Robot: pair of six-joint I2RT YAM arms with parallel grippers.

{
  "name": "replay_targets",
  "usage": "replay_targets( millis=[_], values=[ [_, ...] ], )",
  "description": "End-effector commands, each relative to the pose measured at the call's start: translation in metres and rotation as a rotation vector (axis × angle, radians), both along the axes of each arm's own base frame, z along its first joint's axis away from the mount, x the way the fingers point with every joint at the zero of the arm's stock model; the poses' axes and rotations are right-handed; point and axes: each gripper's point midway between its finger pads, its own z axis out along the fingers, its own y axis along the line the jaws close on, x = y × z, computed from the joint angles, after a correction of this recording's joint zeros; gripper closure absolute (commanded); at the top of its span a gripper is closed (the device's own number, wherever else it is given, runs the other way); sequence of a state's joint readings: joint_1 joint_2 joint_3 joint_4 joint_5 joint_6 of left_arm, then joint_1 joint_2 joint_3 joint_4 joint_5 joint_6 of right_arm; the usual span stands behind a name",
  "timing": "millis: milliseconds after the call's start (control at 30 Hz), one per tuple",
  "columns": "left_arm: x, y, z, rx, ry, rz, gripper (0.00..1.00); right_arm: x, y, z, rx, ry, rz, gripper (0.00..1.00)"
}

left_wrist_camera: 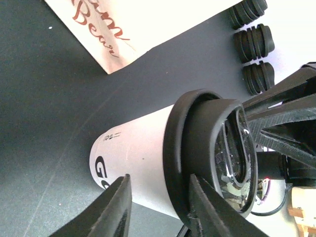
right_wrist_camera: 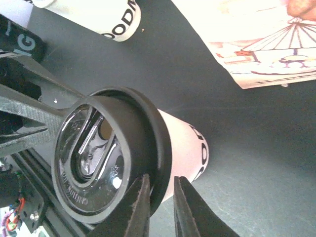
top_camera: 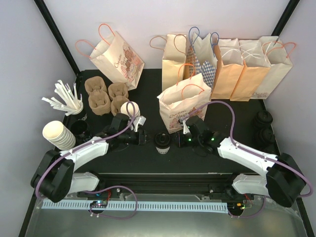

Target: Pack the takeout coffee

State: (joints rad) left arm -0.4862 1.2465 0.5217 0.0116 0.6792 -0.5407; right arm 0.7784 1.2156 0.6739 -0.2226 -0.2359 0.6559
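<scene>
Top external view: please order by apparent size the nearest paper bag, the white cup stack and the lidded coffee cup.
Largest to smallest:
1. nearest paper bag
2. white cup stack
3. lidded coffee cup

A black table (top_camera: 143, 163) stands between pale lilac walls (top_camera: 24, 59), 2 black posts (top_camera: 58, 37) rising at its far corners, a grey metal shelf (top_camera: 163, 224) along the near edge, under soft, even light.
</scene>
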Motion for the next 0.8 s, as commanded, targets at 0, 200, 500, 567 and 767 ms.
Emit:
replay_targets(
  millis=[0, 200, 500, 567, 767],
  values=[
    [-0.012, 0.003, -0.012, 0.068, 0.062, -0.008, 0.59, -0.002, -0.009, 0.004, -0.06, -0.024, -0.002, 0.8],
    [-0.005, 0.008, 0.006, 0.098, 0.006, 0.016, 0.43, 0.002, -0.018, 0.028, -0.113, -0.121, 0.027, 0.6],
    [-0.004, 0.009, 0.025, 0.096, -0.034, 0.023, 0.38, 0.006, -0.017, 0.056, -0.214, -0.218, 0.123, 0.33],
    [-0.002, 0.009, 0.026, 0.097, -0.034, 0.026, 0.38, 0.002, -0.011, 0.059, -0.233, -0.227, 0.169, 0.21],
    [0.006, 0.018, 0.032, 0.11, -0.052, 0.086, 0.34, 0.0, 0.004, 0.059, -0.346, -0.233, 0.223, 0.0]
  ],
)
